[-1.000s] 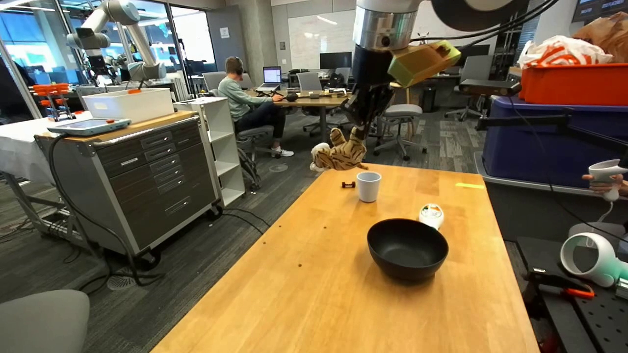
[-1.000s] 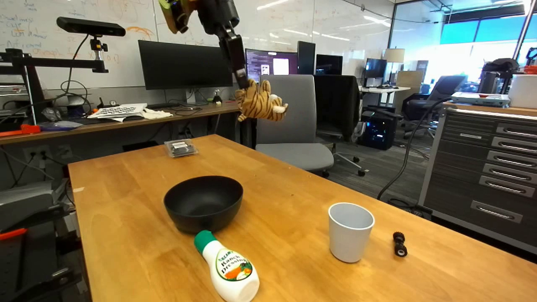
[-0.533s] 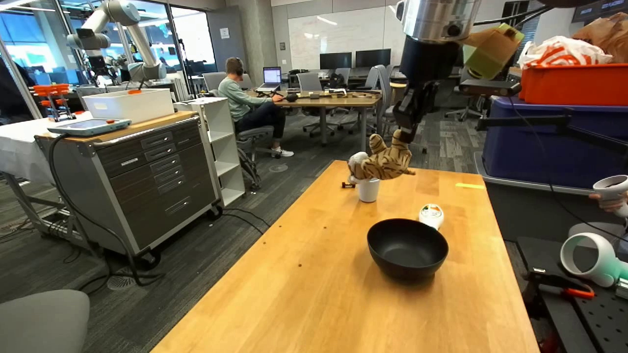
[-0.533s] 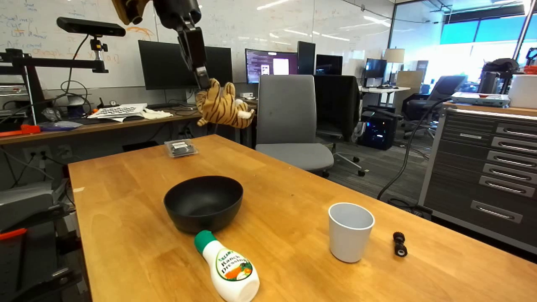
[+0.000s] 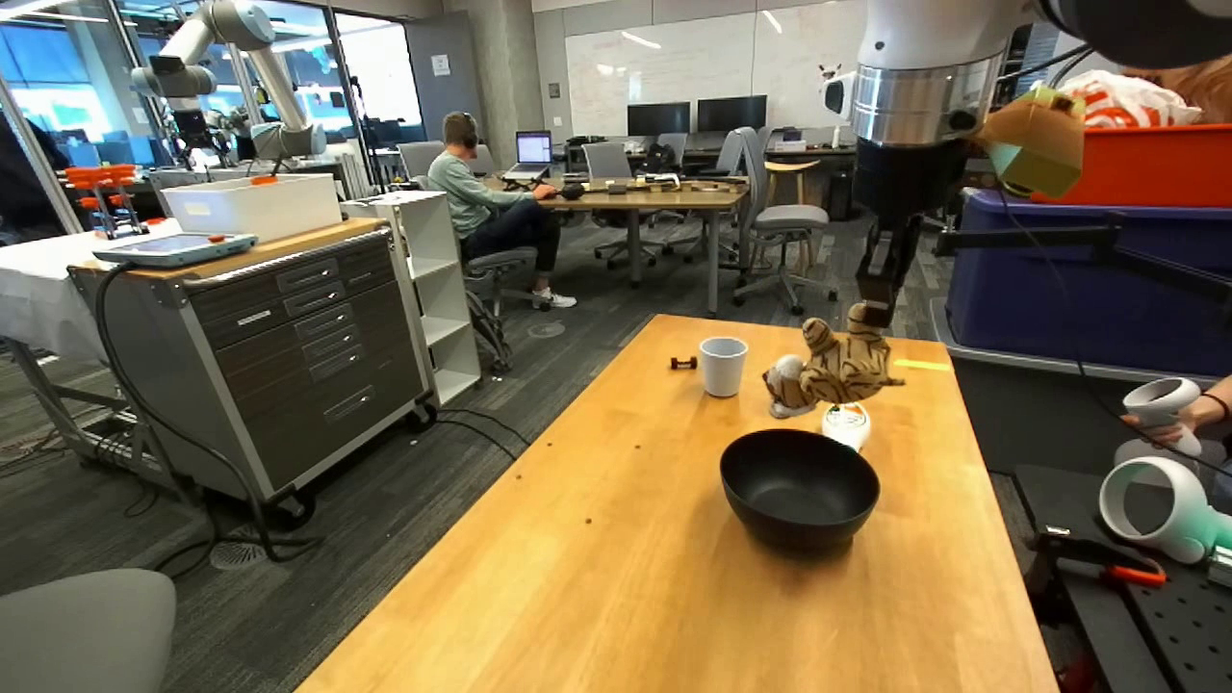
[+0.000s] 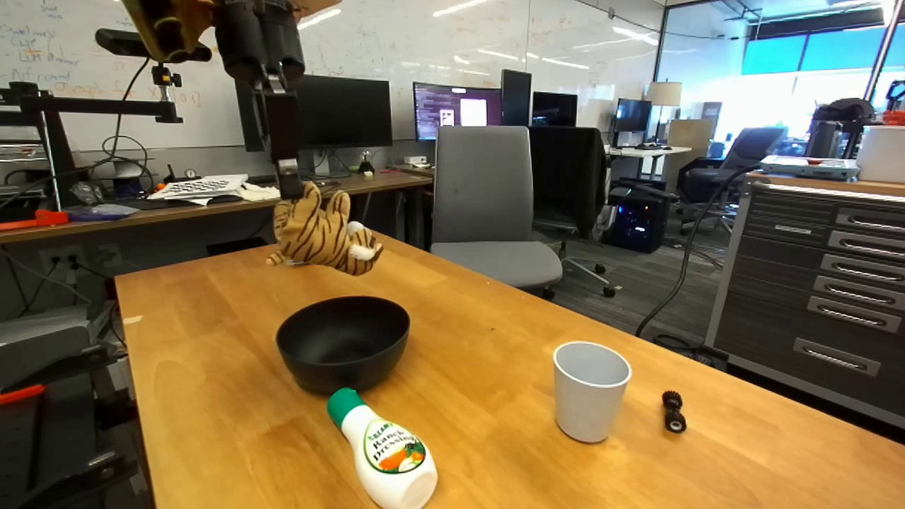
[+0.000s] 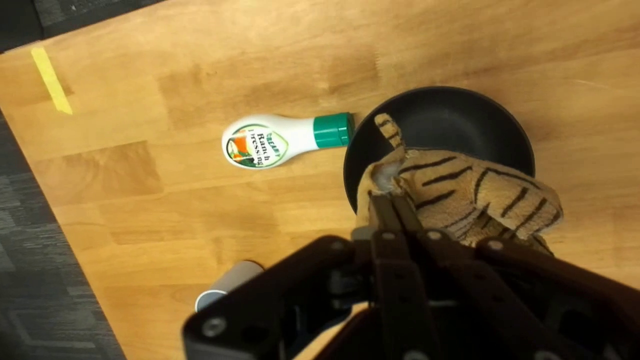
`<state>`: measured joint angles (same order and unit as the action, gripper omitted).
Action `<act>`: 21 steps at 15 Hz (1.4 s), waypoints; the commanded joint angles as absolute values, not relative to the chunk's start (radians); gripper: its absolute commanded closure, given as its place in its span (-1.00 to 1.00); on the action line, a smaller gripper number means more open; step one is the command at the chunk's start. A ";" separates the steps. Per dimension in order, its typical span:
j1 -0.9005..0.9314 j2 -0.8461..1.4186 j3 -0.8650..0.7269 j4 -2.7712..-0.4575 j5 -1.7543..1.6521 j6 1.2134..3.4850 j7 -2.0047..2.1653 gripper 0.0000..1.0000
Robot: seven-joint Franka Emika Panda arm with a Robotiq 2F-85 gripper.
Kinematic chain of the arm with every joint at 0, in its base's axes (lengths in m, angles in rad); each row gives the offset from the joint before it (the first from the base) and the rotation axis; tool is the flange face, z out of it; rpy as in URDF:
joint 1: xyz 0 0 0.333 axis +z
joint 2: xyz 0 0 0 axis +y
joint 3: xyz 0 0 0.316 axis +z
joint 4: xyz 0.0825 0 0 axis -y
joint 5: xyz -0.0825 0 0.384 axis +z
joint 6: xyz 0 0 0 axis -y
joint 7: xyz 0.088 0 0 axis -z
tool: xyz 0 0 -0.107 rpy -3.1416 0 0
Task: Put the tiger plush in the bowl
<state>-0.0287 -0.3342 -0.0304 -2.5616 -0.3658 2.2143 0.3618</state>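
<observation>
Wooden table (image 6: pixel 491 403): bottle (image 6: pixel 387 452) (green-capped) beside bowl (image 6: pixel 343 350).

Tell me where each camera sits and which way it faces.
In an exterior view: above the table, nearest the black bowl, looking lengthwise toward a seated person; arm and gripper upper right.
In an exterior view: nearest the ranch dressing bottle, looking across the bowl toward monitors; gripper upper left.
In the wrist view: on the arm, facing down at tiger plush and bowl; fingers lower middle.
Both exterior views share tiger plush, bowl, bottle, pale cup.
</observation>
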 commanded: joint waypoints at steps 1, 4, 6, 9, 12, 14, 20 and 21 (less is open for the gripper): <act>-0.065 -0.309 -0.015 -2.569 -0.347 2.218 0.328 0.99; -0.077 -0.257 -0.010 -2.568 -0.370 2.257 0.360 0.99; -0.080 -0.229 -0.009 -2.566 -0.376 2.279 0.370 0.99; -0.077 -0.189 -0.004 -2.564 -0.384 2.310 0.385 0.99; -0.070 -0.159 0.001 -2.564 -0.386 2.335 0.395 0.99; -0.068 -0.138 0.007 -2.562 -0.395 2.348 0.410 0.99; -0.066 -0.078 0.017 -2.541 -0.460 2.407 0.510 0.99; -0.065 -0.068 0.016 -2.535 -0.472 2.413 0.526 0.99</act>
